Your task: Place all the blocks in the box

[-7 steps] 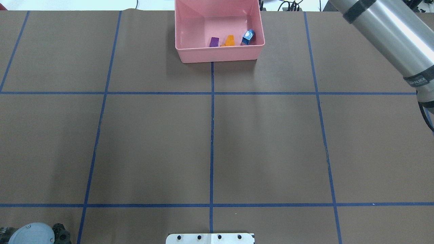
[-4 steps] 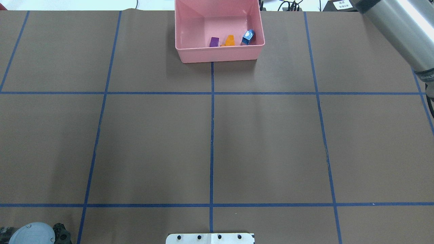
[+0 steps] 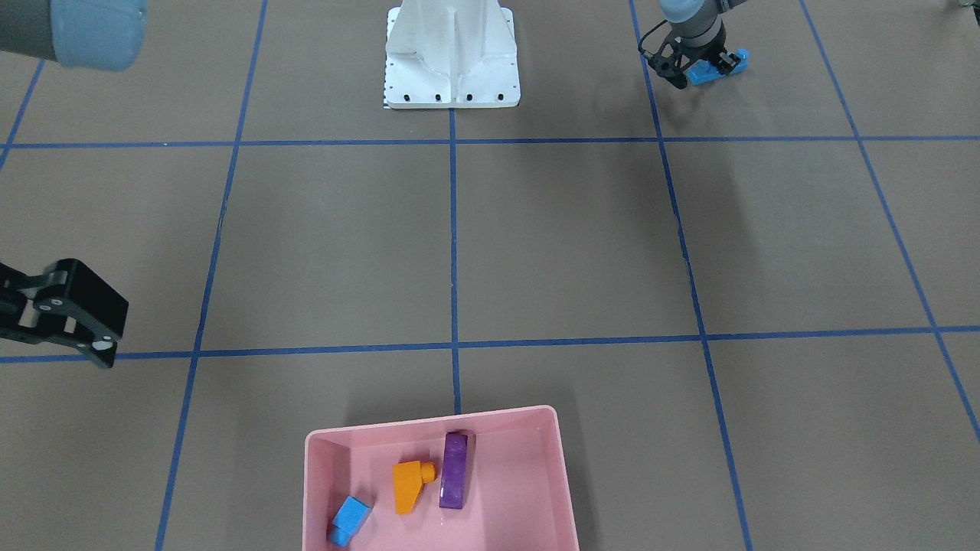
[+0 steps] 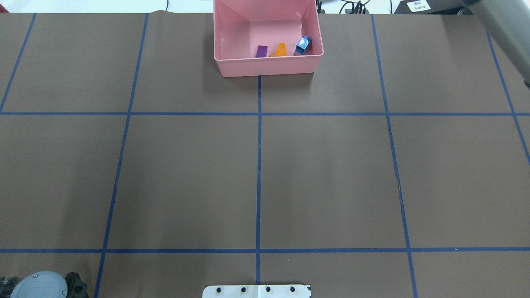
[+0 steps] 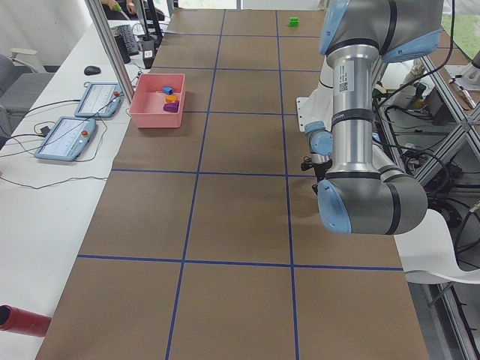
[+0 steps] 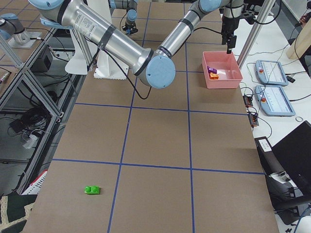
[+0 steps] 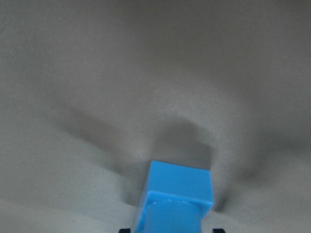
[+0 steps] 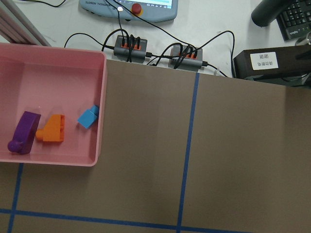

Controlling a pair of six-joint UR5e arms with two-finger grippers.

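We see the L gripper (image 3: pixel 698 70) closing around the blue bar (image 3: pixel 723 65), low over the table (image 3: pixel 574 245) near the base (image 3: pixel 452 69) on the robot's left, well apart from the box (image 3: pixel 565 474). L wrist view, blurred, shows the bar's end btwn the fingertips. In the box we count 3: purple block (image 3: pixel 453 471), orange block (image 3: pixel 406 486) just beside it, and cube (image 3: pixel 351 516) near a corner. The R gripper (image 3: pixel 92 337) is to the robot's right of the box. We can't tell if it's open.

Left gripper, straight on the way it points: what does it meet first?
The blue block between the left gripper's fingers; it isn't held yet and lies on the table.
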